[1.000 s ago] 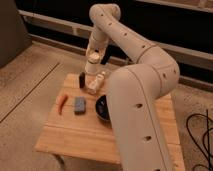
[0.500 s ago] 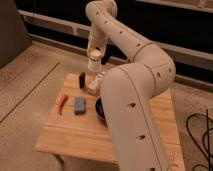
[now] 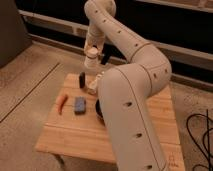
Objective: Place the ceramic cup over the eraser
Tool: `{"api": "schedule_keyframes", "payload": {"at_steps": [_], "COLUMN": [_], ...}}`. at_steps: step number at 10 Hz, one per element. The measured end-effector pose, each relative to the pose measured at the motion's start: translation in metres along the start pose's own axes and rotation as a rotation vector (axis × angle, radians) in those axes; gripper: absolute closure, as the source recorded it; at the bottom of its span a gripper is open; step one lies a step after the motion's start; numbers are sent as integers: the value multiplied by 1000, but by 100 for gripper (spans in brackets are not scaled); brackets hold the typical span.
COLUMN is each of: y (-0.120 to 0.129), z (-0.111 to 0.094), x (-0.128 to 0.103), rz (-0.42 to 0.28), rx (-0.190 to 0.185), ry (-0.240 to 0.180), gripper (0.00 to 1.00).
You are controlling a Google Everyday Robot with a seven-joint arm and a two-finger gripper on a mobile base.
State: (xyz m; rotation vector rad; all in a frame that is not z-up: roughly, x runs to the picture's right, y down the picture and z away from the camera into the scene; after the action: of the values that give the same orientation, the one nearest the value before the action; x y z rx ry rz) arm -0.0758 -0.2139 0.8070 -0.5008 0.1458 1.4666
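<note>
Lifted higher w/ ceramic cup (image 3: 91, 62) gripped, tool (image 3: 92, 52) hangs up-right of eraser (image 3: 82, 80).

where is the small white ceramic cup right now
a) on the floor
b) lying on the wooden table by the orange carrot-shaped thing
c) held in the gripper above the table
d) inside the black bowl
c: the small white ceramic cup hangs in the gripper, clear of the wooden table and just above the small black oblong eraser.
</note>
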Motion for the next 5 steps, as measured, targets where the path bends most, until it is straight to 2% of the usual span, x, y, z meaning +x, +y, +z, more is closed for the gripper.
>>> {"api": "schedule_keyframes", "payload": {"at_steps": [2,5], "y": [9,23], "z": [6,30], "x": [1,10], "rz": [-27,-59], "rx": [5,21], "ry": [13,61], "gripper": [100,100]}}
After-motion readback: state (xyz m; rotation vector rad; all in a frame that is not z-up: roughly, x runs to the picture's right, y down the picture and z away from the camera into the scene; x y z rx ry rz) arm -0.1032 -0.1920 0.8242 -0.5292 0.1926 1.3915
